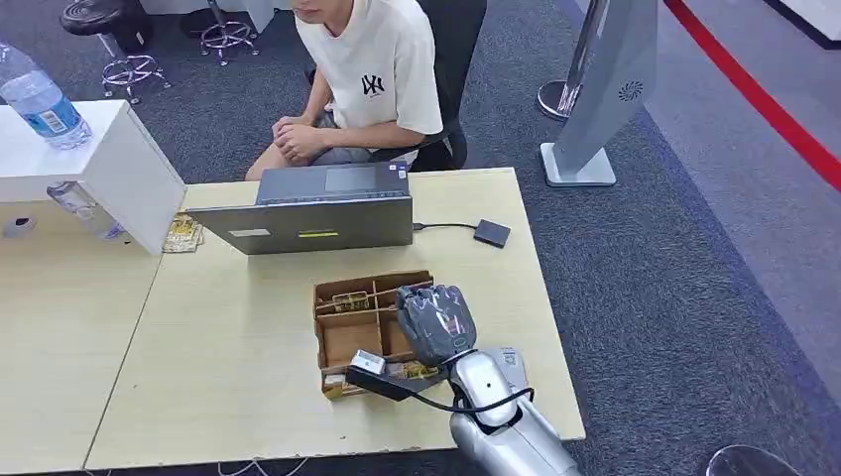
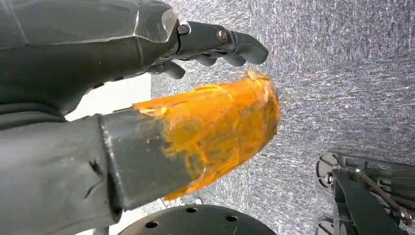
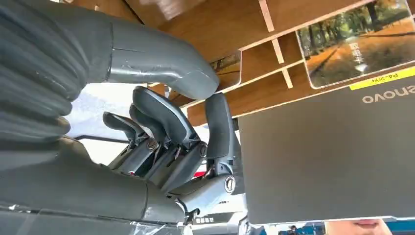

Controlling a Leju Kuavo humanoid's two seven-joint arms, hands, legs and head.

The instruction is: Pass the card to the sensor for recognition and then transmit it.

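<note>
From the head view, the right robot hand (image 1: 436,322) hovers over the partitioned wooden box (image 1: 342,342) on the pale worktop (image 1: 228,377), just in front of the grey laptop (image 1: 317,213), and a card (image 1: 349,300) stands upright in the box's far compartment, long axis across the worktop. The left wrist view shows the left robot hand (image 2: 147,73) above grey carpet, fingers apart, grasping nothing. The right wrist view shows the right hand's fingers (image 3: 171,132) curled and empty beside the laptop lid, with a tree-printed card (image 3: 355,41) standing in a compartment.
</note>
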